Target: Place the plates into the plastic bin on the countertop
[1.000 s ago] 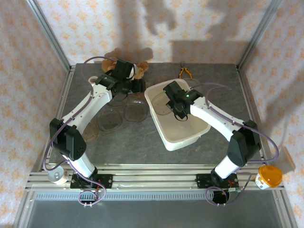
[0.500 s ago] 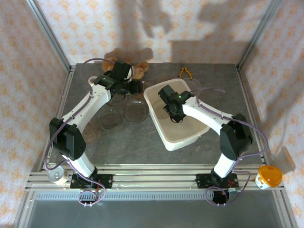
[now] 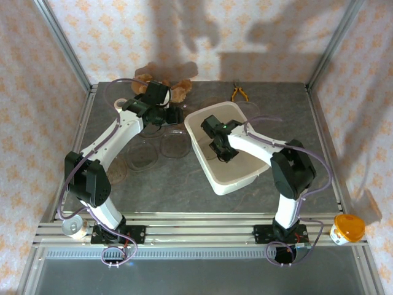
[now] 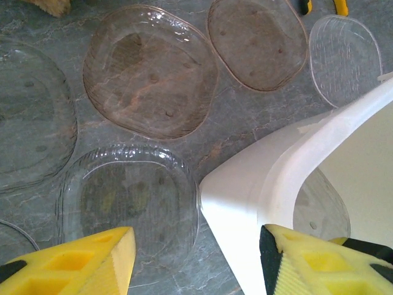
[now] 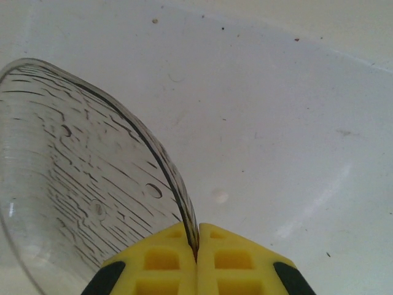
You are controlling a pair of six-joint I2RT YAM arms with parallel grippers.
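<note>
- Behind the bin, well apart from it on the desk: yellow-handled pliers.
- At the desk's far edge, close to the left arm: brown lumpy items and a small white roll.
- On the front rails, off the desk: a tin by the left base, an orange-lidded tub out to the right.
- Left of the bin, flat on the desk and packed close: several clear plates, rims near or touching.
- Just beside the bin's corner: the nearest plate.
- Straight in the way of the left end effector: that rounded white corner, rising between the two yellow fingers.
- One finger above the nearest plate, the other above the bin's inside.
- Left end effector at a middling gap, gripping nothing.
- Right end effector down inside the bin, pinched tight on the thin rim of a held plate.
- Held plate tilted up on edge over the bin's white floor; contact between its lower edge and the floor impossible to tell.
- In the bin: the held plate and a few dark specks on the floor.
- In the left wrist view, a clear curved edge just inside the rim, too dim to name.
- Bin skewed on the desk between the two arms, right arm reaching in over its right side.
</note>
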